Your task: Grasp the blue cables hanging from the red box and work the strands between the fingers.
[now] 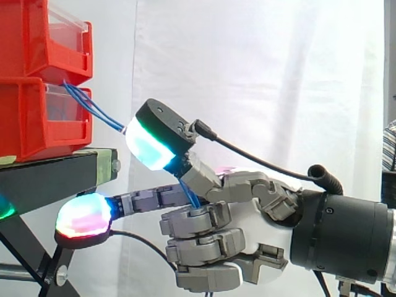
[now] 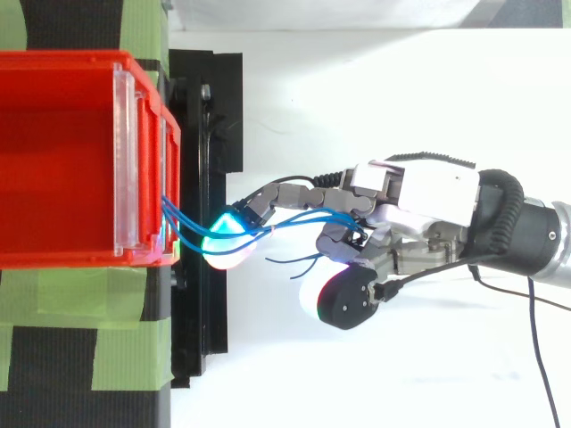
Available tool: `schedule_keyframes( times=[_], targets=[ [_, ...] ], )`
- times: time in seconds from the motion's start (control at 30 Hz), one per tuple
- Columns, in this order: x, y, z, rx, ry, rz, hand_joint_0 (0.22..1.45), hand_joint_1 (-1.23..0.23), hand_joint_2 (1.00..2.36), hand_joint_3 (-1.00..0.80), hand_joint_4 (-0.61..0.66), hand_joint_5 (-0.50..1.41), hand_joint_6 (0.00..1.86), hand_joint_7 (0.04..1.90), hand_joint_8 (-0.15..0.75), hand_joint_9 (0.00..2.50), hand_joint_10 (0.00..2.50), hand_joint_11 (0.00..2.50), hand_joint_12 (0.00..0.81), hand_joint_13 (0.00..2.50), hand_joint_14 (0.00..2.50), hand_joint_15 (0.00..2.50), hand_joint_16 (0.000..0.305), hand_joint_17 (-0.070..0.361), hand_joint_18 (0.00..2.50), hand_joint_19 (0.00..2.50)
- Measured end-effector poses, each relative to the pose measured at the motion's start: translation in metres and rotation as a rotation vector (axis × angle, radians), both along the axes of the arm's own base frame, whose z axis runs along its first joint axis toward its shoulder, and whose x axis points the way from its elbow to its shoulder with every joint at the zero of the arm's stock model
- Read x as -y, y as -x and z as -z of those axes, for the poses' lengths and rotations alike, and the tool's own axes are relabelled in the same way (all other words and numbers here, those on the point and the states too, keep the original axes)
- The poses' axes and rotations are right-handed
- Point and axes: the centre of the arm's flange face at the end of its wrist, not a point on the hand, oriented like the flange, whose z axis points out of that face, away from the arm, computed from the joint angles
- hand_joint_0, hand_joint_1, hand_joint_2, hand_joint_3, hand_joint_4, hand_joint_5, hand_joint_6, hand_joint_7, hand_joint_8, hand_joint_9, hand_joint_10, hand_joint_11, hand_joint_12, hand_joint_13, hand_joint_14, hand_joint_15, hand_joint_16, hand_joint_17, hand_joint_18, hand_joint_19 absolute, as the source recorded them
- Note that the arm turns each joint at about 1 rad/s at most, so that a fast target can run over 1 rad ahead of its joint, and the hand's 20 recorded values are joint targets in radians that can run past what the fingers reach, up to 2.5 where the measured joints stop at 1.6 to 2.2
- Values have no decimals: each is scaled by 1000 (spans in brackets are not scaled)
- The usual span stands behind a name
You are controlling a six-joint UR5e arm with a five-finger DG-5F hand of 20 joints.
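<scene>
My arm (image 1: 346,238) enters level from the right — hand (image 1: 263,226) on its side, some fingers stretched forward, others curled round the cables (image 2: 303,217).

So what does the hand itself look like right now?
The hand has grey segmented fingers on a white palm shell, with a black cylindrical wrist behind. Its fingertips are thick black-backed pads, one glowing cyan-green, another magenta and red.
</scene>
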Motion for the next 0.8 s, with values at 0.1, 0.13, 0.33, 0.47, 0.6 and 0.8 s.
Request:
schedule_keyframes(
  times=[0.1, 0.13, 0.33, 0.47, 0.6, 0.8],
  targets=[
    [0, 0, 0, 3, -15, -2, 748, -551, 1000, -1000, 200, 61, 7, 1111, 336, 1163, 2500, 2060, 415, 1235, 2500, 1276, 54, 122, 1737, 1787],
    [0, 0, 0, 3, -20, -3, 749, -552, 1000, -1000, 190, 57, 7, 1114, 336, 1164, 2500, 2061, 417, 1238, 2500, 1277, 54, 122, 1737, 1774],
    [2, -1, -1, 8, -34, 0, 755, -571, 1000, -1000, 176, 76, 1, 1191, 329, 1193, 2500, 2132, 417, 1269, 2500, 1266, 54, 122, 1747, 1726],
    [5, -4, -4, 10, -55, 3, 767, -578, 1000, -1000, 166, 85, 68, 1198, 335, 1209, 2500, 2174, 414, 1274, 2500, 1263, 53, 119, 1759, 1719],
    [6, -4, -4, 1, -83, -1, 784, -588, 1000, -1000, 168, 105, 134, 1191, 340, 1228, 2500, 2238, 419, 1301, 2500, 1284, 52, 117, 1750, 1705],
    [8, -2, -5, -11, -127, -6, 791, -593, 1000, -1000, 161, 97, 194, 1181, 344, 1234, 2500, 2336, 426, 1304, 2500, 1308, 53, 119, 1737, 1648]
  ],
)
